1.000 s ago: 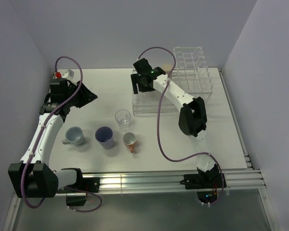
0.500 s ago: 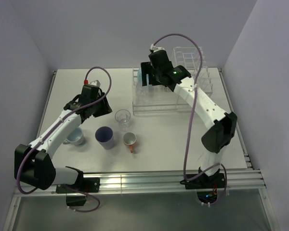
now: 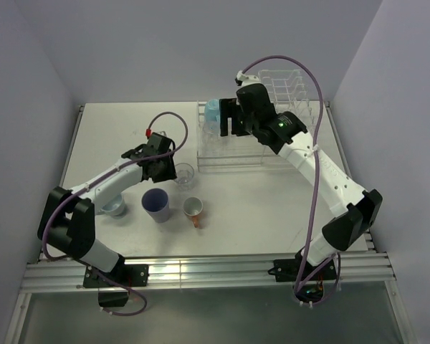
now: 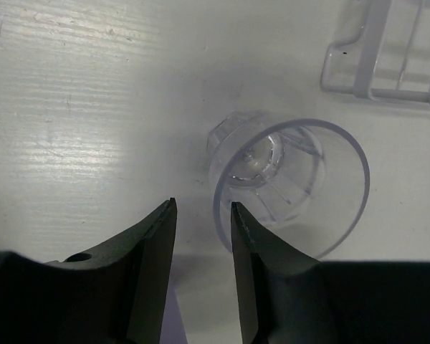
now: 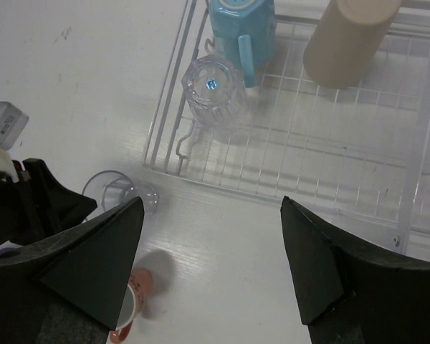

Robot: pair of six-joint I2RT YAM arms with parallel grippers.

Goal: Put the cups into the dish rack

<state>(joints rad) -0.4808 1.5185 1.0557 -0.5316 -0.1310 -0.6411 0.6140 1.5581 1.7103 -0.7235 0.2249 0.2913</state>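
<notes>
A clear glass (image 3: 183,174) (image 4: 287,186) stands upright on the table, left of the dish rack (image 3: 301,129). My left gripper (image 3: 168,167) (image 4: 203,215) is open with a narrow gap. The glass's left rim shows just inside that gap, beside the right finger, and nothing is gripped. My right gripper (image 3: 226,118) (image 5: 211,208) hangs wide open and empty above the rack's front left edge. In the rack (image 5: 330,143) are a light blue cup (image 3: 213,113) (image 5: 244,29), an upturned clear glass (image 5: 213,92) and a tan cup (image 5: 347,39).
On the table in front of the glass stand a purple cup (image 3: 155,204), a small orange-handled mug (image 3: 193,208) (image 5: 129,308) and a grey-blue mug (image 3: 115,206), which the left arm partly hides. The rack's tall dividers (image 3: 283,89) rise at the back right.
My left gripper has come down and a little across to the clear glass. The right arm has risen over the rack, and the light blue cup now shows there.
</notes>
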